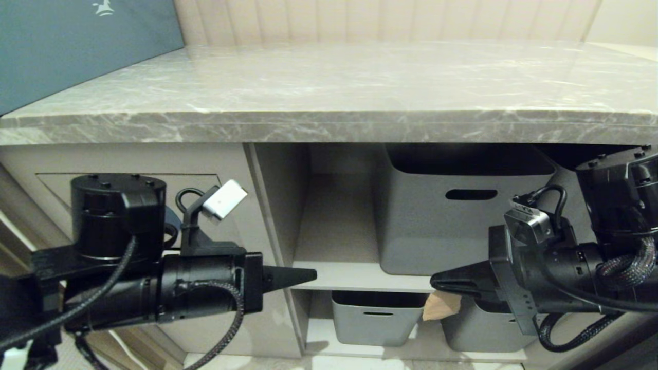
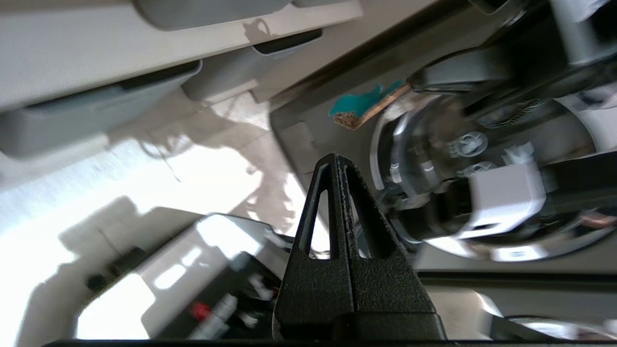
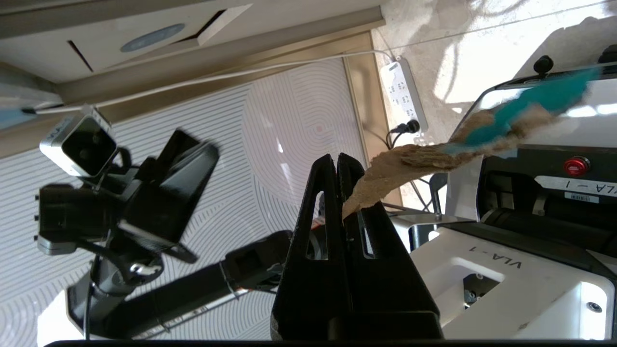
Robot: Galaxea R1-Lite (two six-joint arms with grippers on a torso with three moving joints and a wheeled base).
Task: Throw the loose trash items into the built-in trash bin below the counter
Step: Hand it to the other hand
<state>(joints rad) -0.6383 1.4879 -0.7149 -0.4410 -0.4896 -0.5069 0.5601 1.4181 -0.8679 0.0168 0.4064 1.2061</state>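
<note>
My right gripper [image 1: 436, 281] hangs below the counter [image 1: 360, 87], in front of the open shelves, and is shut on a trash scrap [image 1: 441, 306]. In the right wrist view the tan cardboard [image 3: 409, 166] sticks out sideways from between the shut fingers, with turquoise tape [image 3: 530, 103] at its far end. My left gripper [image 1: 312, 276] is shut and empty, pointing towards the right gripper from the left. The left wrist view shows its closed tips [image 2: 335, 161] and the scrap [image 2: 361, 105] beyond them. The trash bin flap [image 1: 56, 190] lies behind the left arm, and its oval sticker [image 3: 153, 37] shows in the right wrist view.
Grey tubs stand in the shelves: a large one [image 1: 462, 221] on the upper shelf and two small ones [image 1: 375, 318] [image 1: 478, 329] below. A teal-blue box [image 1: 77, 46] rests on the counter's left end. A power strip [image 3: 402, 94] lies on the floor.
</note>
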